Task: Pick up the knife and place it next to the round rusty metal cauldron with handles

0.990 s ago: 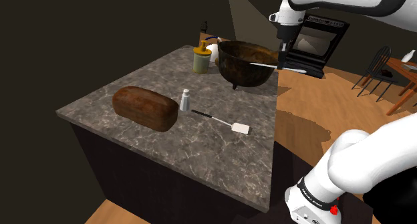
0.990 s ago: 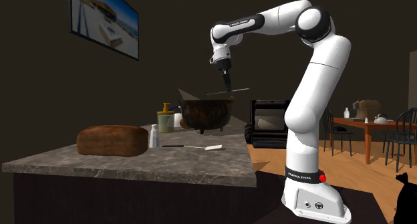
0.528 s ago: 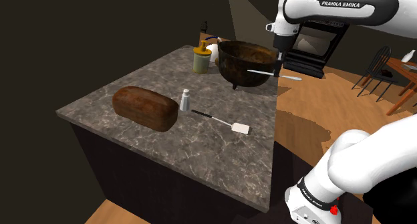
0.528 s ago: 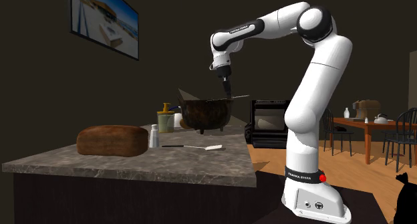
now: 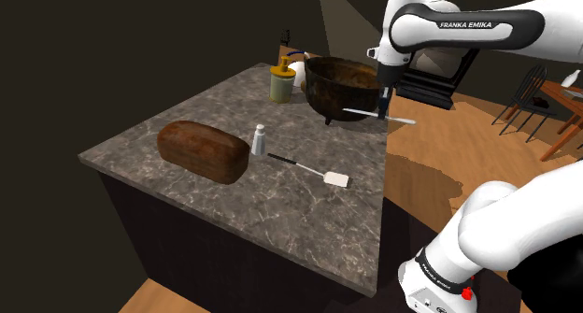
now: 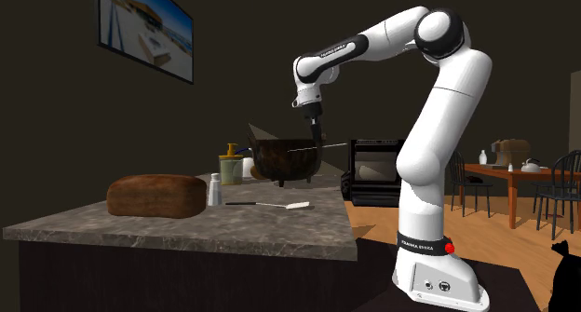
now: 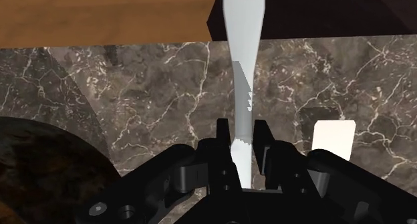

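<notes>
Wrist view: fingers clasp knife, seemingly aloft.

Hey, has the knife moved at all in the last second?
Yes. Clasped in the gripper, the knife has dropped lower and drifted toward the shoulder view's left, closer to the cauldron.

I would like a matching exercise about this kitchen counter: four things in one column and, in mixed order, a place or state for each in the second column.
Things:
1. knife
2. loaf
3. spatula
4. cauldron

Places or states:
a. white, lying flat on the counter
b. dark and round, at the counter's far end
c. clasped in the pincer, lifted off the counter
d. brown, at the shoulder view's left of the shaker

Pairs: 1-c, 2-d, 3-a, 4-b
</notes>
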### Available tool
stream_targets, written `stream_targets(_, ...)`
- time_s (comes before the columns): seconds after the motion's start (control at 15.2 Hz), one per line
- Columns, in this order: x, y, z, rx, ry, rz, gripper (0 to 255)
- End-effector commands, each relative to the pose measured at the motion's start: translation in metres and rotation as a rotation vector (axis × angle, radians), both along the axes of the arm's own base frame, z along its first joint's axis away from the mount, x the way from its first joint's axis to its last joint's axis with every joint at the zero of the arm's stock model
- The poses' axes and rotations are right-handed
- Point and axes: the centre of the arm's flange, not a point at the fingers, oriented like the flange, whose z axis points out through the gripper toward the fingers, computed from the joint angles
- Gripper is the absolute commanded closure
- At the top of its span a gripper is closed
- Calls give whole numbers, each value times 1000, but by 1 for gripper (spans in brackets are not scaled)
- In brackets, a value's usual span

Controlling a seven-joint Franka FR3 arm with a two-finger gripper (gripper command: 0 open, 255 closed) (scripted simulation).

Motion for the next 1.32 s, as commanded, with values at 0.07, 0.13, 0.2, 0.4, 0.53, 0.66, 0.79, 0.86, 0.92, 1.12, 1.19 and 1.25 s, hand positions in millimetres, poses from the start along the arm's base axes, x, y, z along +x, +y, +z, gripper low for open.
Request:
stream_targets(0.07, 0, 0, -16, 0, 0, 0, 255)
stream_targets(0.13, 0, 0, -22, 0, 0, 0, 255)
stream_targets(0.2, 0, 0, -27, 0, 0, 0, 255)
stream_targets(0.4, 0, 0, -43, 0, 0, 0, 255)
stream_targets(0.53, 0, 0, -53, 0, 0, 0, 255)
stream_targets(0.66, 0, 0, -64, 0, 0, 0, 255)
stream_targets(0.79, 0, 0, -74, 0, 0, 0, 255)
stream_targets(0.86, 0, 0, -80, 0, 0, 0, 255)
stream_targets(0.92, 0, 0, -85, 0, 0, 0, 255)
stream_targets(1.12, 0, 0, -101, 0, 0, 0, 255)
stream_targets(1.19, 0, 0, -106, 0, 0, 0, 255)
stream_targets(1.25, 0, 0, -111, 0, 0, 0, 255)
